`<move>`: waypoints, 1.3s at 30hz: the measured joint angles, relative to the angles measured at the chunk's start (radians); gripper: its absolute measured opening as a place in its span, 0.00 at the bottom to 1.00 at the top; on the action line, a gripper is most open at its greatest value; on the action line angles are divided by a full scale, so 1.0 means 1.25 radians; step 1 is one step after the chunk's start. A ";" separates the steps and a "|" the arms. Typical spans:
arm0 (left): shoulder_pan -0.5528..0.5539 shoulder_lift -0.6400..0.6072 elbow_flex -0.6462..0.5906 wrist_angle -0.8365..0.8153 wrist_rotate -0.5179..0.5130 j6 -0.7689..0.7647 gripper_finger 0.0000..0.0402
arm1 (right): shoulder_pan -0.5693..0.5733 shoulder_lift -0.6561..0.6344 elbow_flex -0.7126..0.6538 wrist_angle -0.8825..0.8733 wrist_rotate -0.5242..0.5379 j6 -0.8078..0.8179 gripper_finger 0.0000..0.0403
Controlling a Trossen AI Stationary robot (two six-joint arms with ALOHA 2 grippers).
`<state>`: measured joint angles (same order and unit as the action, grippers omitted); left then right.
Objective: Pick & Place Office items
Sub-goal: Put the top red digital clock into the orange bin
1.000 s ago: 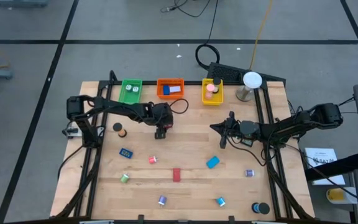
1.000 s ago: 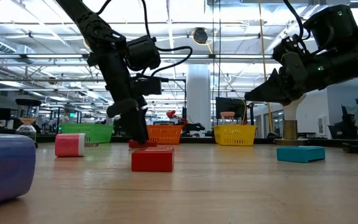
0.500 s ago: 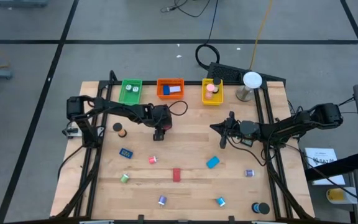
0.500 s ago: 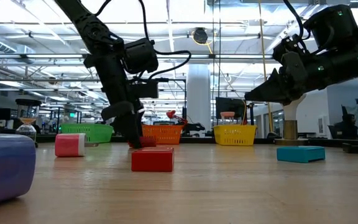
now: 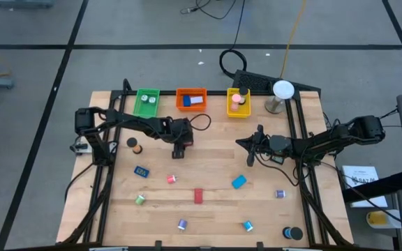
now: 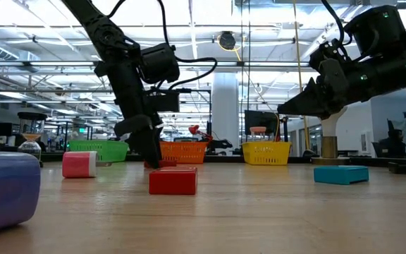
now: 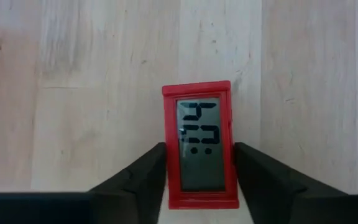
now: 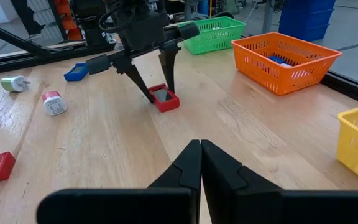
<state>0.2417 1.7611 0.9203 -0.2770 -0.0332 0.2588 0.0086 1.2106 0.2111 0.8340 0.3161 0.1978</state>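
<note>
Red clock (image 7: 202, 145): small flat case, grey display, I see it lying on the table | left gripper (image 7: 201, 180) straddling it, fingers touching both sides | right gripper (image 8: 201, 163) closed, empty

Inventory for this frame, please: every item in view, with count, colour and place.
table: 1, light wood, under both arms
trays: 3, green, orange, yellow, back row, each holding small pieces
ball on a stand: 1, white, back right
red clock: 1, centre left
red block: 1, front centre
blue clock: 1, left
blue block: 1, centre right
pink piece: 1, centre left
green roll: 1, front left
purple pieces: 2, front, right
blue roll: 1, front
black pieces: 2, left, front right
left gripper: closed around the red clock
right gripper: shut, above the table's right
</note>
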 joint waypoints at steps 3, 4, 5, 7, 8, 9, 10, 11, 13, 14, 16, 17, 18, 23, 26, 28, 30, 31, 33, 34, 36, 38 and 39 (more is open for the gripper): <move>0.000 -0.004 0.000 0.001 -0.006 0.016 0.37 | 0.000 0.000 0.000 0.000 0.000 0.000 0.01; 0.001 -0.009 0.000 0.000 -0.012 0.018 0.37 | 0.000 0.000 0.000 0.000 0.000 0.000 0.01; 0.003 -0.017 -0.002 0.000 -0.019 0.021 0.37 | 0.000 0.000 0.000 0.000 0.000 0.000 0.01; 0.012 -0.045 -0.001 0.001 -0.020 0.023 0.37 | 0.000 0.000 0.000 0.000 0.000 0.000 0.01; 0.021 -0.063 0.007 0.007 -0.021 0.022 0.37 | 0.000 0.000 0.000 0.000 0.000 0.000 0.01; 0.029 -0.082 0.014 0.015 -0.022 0.022 0.37 | 0.000 0.000 0.000 0.000 0.000 0.000 0.01; 0.040 -0.099 0.020 0.021 -0.027 0.020 0.37 | 0.000 0.000 0.000 0.000 0.000 0.000 0.01; 0.053 -0.112 0.029 0.022 -0.038 0.016 0.37 | 0.000 0.000 0.000 0.000 0.000 0.000 0.01; 0.085 -0.130 0.048 0.025 -0.065 0.002 0.37 | 0.000 0.000 0.000 0.001 0.000 0.000 0.01; 0.102 -0.133 0.063 0.022 -0.073 -0.009 0.38 | 0.000 0.000 0.000 0.004 0.000 0.000 0.01; 0.143 -0.134 0.099 0.029 -0.076 -0.032 0.38 | 0.000 0.000 0.000 0.005 0.000 0.000 0.01; 0.164 -0.129 0.116 0.030 -0.076 -0.045 0.38 | 0.000 0.000 0.000 0.005 0.000 0.000 0.01; 0.186 -0.118 0.135 0.029 -0.076 -0.059 0.38 | 0.000 0.000 0.000 0.005 0.000 0.000 0.01; 0.281 -0.034 0.238 -0.006 -0.021 -0.068 0.38 | 0.000 0.000 0.000 0.004 -0.002 0.000 0.01; 0.310 0.030 0.300 -0.045 0.027 -0.035 0.38 | 0.000 0.000 0.000 0.003 -0.002 0.000 0.01; 0.318 0.070 0.329 -0.067 0.061 0.027 0.39 | 0.000 0.000 0.000 0.003 -0.002 0.000 0.01; 0.318 0.103 0.348 -0.076 0.082 0.094 0.39 | 0.000 0.000 0.000 0.002 -0.002 0.000 0.01; 0.318 0.119 0.358 -0.077 0.084 0.117 0.39 | 0.000 0.000 0.000 0.002 -0.002 0.000 0.01; 0.321 0.145 0.373 -0.080 0.090 0.146 0.39 | 0.000 0.000 0.000 0.000 -0.002 0.000 0.01; 0.324 0.155 0.376 -0.086 0.097 0.154 0.39 | 0.000 0.000 0.000 0.000 -0.002 0.000 0.01; 0.330 0.169 0.378 -0.091 0.127 0.164 0.39 | 0.000 0.000 0.000 0.000 -0.002 0.000 0.01; 0.334 0.173 0.378 -0.092 0.157 0.176 0.39 | 0.000 0.000 0.000 0.000 -0.002 0.000 0.01; 0.336 0.173 0.379 -0.095 0.162 0.181 0.39 | 0.000 0.000 0.000 0.000 -0.002 0.000 0.01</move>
<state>0.6610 1.9778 1.3937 -0.3956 0.1695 0.4852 0.0086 1.2106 0.2111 0.8337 0.3130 0.1974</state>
